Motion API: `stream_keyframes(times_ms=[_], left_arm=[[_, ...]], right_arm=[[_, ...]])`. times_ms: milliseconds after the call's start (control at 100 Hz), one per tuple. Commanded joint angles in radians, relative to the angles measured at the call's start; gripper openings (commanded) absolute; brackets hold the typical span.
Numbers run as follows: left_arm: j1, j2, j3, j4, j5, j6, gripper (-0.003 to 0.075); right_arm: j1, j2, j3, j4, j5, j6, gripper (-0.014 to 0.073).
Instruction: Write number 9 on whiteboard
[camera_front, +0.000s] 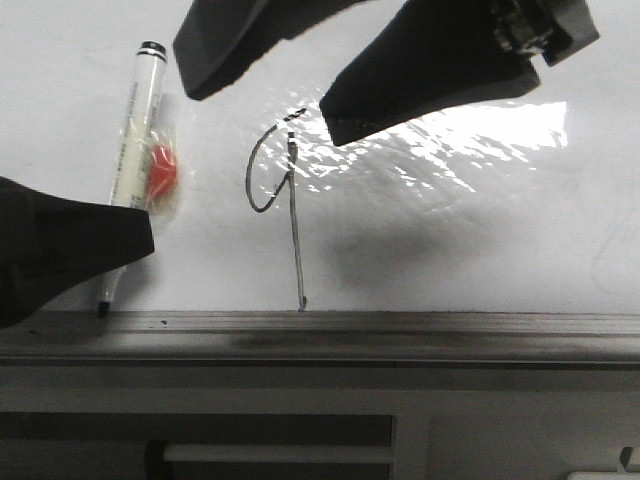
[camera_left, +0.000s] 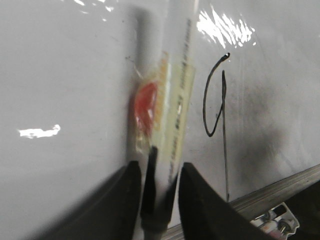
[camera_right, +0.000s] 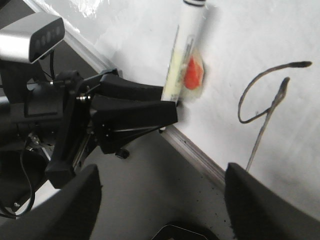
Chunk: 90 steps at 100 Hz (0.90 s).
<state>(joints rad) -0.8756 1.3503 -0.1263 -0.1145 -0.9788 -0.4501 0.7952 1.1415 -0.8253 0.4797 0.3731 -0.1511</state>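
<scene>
Closest to the front camera runs the grey metal ledge (camera_front: 320, 335) along the lower edge of the whiteboard (camera_front: 480, 230), with a darker cabinet face below it. On the glossy white surface stands the number 9 (camera_front: 283, 195), a thin black stroke whose open curved loop sits just left of a long, slightly slanted tail that reaches down to the ledge; a bright glare patch (camera_front: 440, 140) spreads to the right of its top. Left of the digit a white marker (camera_front: 135, 140) with a black cap at its upper end lies against the board, its dark tip close to the ledge, and a small orange-red tag in clear wrapping (camera_front: 162, 172) clings to its barrel. The left gripper (camera_left: 156, 200) is open around the marker near its lower end: in the left wrist view both dark fingers (camera_left: 122, 200) stand clear of the narrow black section on either side. In the front view that gripper shows as a dark mass (camera_front: 60, 250) at the left edge, covering part of the marker. The right gripper (camera_front: 290, 75) hangs above the digit with nothing between its fingers, which are spread wide apart, and in its own wrist view the two fingertips (camera_right: 77, 200) sit far apart with only the ledge and grey surface between them.
</scene>
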Motion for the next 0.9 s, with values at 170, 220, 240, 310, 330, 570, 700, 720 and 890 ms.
stream_keyframes(times_ms=[170, 220, 240, 310, 330, 570, 700, 720, 890], left_arm=[[-0.006, -0.012, -0.008, -0.004, -0.139, -0.041, 0.04], [-0.006, -0.012, 0.004, -0.002, -0.201, -0.041, 0.04], [-0.006, -0.012, 0.009, 0.0, -0.219, -0.041, 0.0399], [-0.006, -0.012, 0.032, 0.0, -0.316, -0.041, 0.0399], [-0.006, -0.012, 0.038, 0.0, -0.344, -0.041, 0.0399], [-0.006, -0.055, 0.151, -0.002, -0.365, -0.096, 0.0276], [-0.006, -0.098, 0.144, 0.072, -0.377, -0.096, 0.0105], [-0.006, -0.106, 0.146, 0.081, -0.377, -0.096, 0.0068], [-0.006, -0.149, 0.146, 0.104, -0.377, -0.093, -0.002]], right_arm=[[-0.006, -0.013, -0.029, 0.007, -0.043, -0.012, 0.0448], [-0.006, -0.013, -0.029, 0.007, -0.042, -0.012, 0.0447], [-0.006, -0.013, -0.029, 0.007, -0.04, -0.012, 0.0444], [-0.006, -0.015, -0.029, 0.007, -0.038, -0.012, 0.0416], [-0.006, -0.017, -0.029, 0.007, -0.038, -0.012, 0.04], [-0.006, -0.11, 0.01, -0.01, -0.136, -0.016, -0.0045], [-0.006, -0.182, 0.065, -0.086, -0.19, -0.016, -0.0062], [-0.006, -0.202, 0.078, -0.1, -0.199, -0.016, -0.0062], [-0.006, -0.337, 0.224, -0.166, -0.307, -0.016, -0.0062]])
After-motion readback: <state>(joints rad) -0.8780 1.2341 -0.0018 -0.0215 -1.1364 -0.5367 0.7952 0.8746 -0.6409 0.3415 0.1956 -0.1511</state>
